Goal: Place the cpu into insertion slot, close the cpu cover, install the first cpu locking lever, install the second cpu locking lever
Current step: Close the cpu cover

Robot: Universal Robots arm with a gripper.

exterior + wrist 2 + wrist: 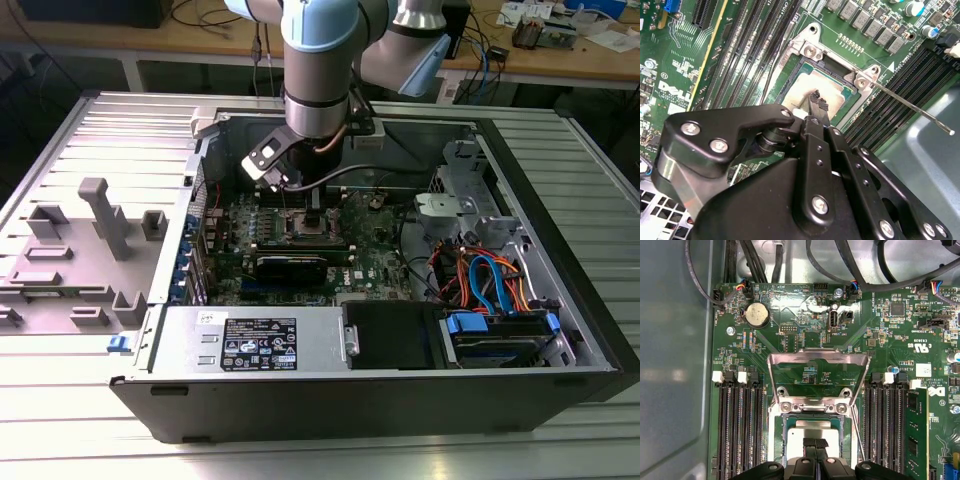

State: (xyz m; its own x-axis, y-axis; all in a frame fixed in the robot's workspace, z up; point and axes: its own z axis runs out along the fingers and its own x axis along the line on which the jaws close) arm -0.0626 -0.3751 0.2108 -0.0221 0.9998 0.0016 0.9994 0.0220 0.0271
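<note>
Fingers (809,445) clenched, empty, tips on cpu (812,431) seated in insertion slot (783,439); cpu cover (817,358) open. Risk: skewed pressure shifts chip, cover then jams.

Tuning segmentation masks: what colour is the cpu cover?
Silvery bare metal. The cpu cover, flipped open, shows best in the first wrist view.

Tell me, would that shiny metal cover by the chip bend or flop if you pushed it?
Probably it would swing, not flop: the cover is a thin metal frame that seems hinged at the edge of the socket. It looks light, since its middle is cut out. Its thin sides might bend if shoved hard.
</note>
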